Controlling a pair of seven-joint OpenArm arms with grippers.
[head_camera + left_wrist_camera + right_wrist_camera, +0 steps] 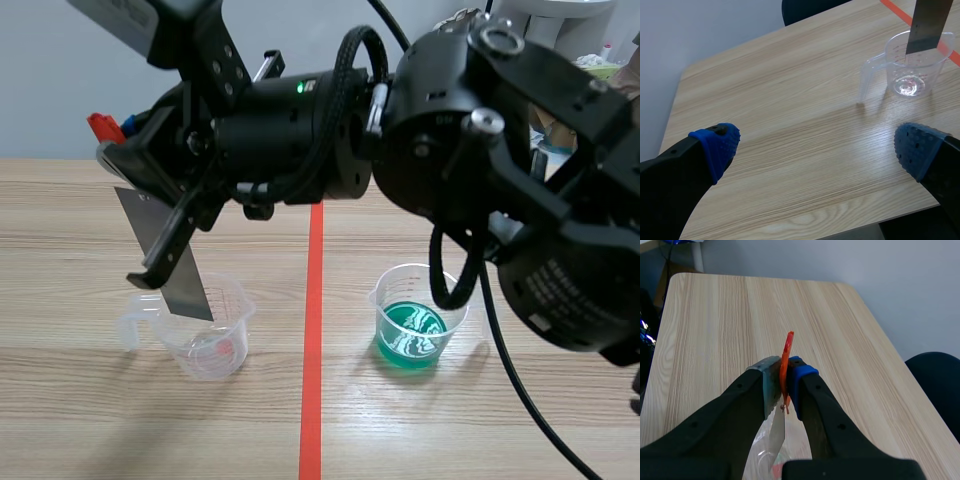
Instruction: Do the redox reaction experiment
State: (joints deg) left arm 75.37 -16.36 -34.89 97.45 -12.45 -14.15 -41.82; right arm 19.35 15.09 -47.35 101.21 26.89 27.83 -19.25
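- The right gripper [150, 215] reaches from the table's right side across the tape line [312, 380] to the left half, and it is clenched on a grey metal strip [170, 260]
- In the right wrist view the fingers pinch the strip's upper end, with a red tab [787, 347] sticking up between the pads
- The strip hangs tilted over the clear cup [215, 340], which stands on the table [80, 420] just left of the tape line
- The left wrist view shows the strip's lower end at the cup's mouth, about level with the rim; whether it touches the wall I cannot tell
- The clear cup holds only a shallow film of clear liquid at its bottom, and the strip's end looks well above it
- The green cup [415, 320] stands just right of the tape line, partly filled with green liquid, with nothing in it
- The left gripper [815, 147] is released, its blue pads wide apart with nothing between them, well above the table's left side and short of the clear cup
- Progress, as I judge it: the strip is just gripped at the clear cup and being lifted out of it, so the fetching part is under way
- What looks left is the core of the experiment: getting the strip into the green liquid and leaving it to react; the green cup shows no sign of that yet
- The next move likely calls for lifting the strip clear of the rim, since a sideways drag could tip the light cup
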